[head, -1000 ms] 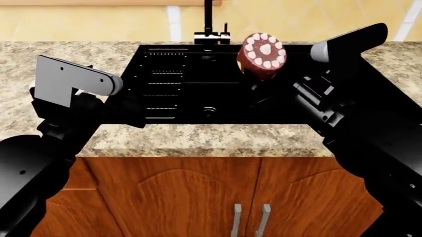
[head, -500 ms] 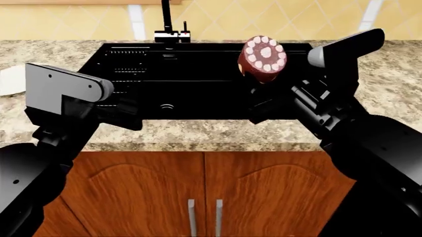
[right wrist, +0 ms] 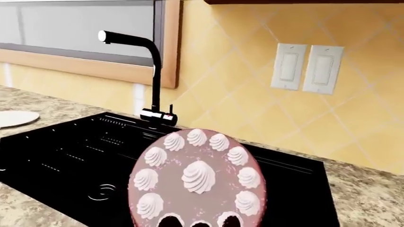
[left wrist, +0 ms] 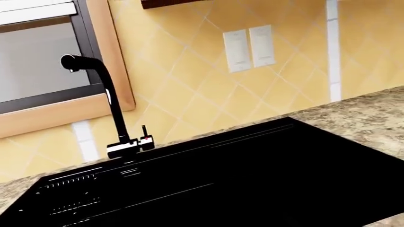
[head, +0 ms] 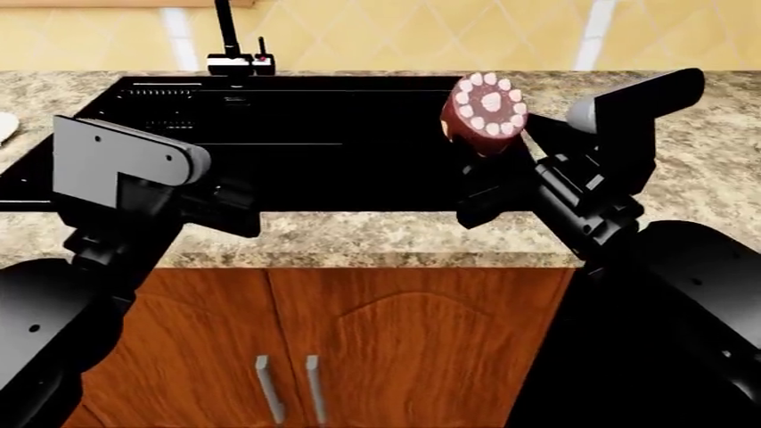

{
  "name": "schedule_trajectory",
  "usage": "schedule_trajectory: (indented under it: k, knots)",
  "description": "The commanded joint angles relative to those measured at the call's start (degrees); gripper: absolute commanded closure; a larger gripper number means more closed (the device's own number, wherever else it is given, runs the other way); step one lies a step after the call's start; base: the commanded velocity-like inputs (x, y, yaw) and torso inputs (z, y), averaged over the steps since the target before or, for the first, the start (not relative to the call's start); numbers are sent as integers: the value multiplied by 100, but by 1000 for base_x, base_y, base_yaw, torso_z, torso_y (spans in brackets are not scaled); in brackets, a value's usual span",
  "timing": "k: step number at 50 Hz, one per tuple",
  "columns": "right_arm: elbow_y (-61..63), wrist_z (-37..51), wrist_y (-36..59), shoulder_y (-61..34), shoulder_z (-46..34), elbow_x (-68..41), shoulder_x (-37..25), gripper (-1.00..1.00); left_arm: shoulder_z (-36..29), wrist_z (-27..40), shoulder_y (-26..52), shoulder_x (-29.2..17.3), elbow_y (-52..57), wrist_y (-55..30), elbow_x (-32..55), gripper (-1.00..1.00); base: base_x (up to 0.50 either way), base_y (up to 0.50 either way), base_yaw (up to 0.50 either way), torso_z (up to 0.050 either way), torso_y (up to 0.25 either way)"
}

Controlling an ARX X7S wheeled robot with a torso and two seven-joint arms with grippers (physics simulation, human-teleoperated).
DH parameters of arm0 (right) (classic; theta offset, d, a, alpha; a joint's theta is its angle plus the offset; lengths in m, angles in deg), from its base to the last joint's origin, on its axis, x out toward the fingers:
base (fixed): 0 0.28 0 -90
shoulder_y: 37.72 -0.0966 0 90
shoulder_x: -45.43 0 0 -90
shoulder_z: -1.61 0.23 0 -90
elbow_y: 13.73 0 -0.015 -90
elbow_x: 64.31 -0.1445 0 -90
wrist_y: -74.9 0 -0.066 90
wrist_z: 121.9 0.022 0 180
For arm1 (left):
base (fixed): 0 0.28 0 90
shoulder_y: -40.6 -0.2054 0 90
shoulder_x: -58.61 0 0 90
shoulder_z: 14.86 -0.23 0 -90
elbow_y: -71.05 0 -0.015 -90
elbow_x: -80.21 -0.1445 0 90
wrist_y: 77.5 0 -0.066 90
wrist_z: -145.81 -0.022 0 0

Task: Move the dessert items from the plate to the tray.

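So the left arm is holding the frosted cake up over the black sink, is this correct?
Not quite: the right arm holds the cake, not the left. The head view shows it raised at the right gripper over the black sink; the right wrist view shows it close up. The left gripper carries nothing visible.

A dark-brown cake (head: 486, 114) has a pinkish top ringed with white frosting dollops (right wrist: 198, 177). The sink (head: 321, 134) is glossy black, with a black faucet (left wrist: 106, 101) on a silver base. The countertop (head: 356, 241) is speckled beige and brown granite. Wall tiles (right wrist: 240, 71) are warm yellow, laid in a diamond pattern, with white wall switches (right wrist: 307, 67). The cabinet doors (head: 356, 348) are reddish-brown wood grain with silver handles (head: 285, 388). The robot arms (head: 113, 178) are black and grey. A white plate (right wrist: 14, 118) edge shows.
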State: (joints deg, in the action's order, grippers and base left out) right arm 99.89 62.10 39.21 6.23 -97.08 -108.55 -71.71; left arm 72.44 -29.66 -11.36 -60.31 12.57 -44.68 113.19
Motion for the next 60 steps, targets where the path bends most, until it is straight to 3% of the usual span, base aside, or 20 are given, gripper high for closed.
schedule_trajectory:
  k: [1, 11, 26, 60]
  knots:
    - [-139, -133, -184, 45, -42, 216, 29, 100, -94, -20, 16, 3, -93, 29, -17, -100, -35, -500, 0, 0, 0]
    - [-206, -264, -402, 67, -35, 262, 0, 100, -192, -8, 149, 50, -132, 30, -24, -100, -4, -500, 0, 0, 0]
    - [-15, -99, -272, 8, -48, 190, 15, 100, 213, 65, -101, -58, 228, -69, 233, -100, 0, -500, 0, 0, 0]
    - [-138, -179, -489, 226, -54, 218, -67, 100, 65, 85, 33, -102, 211, -87, 263, -100, -1, -500, 0, 0, 0]
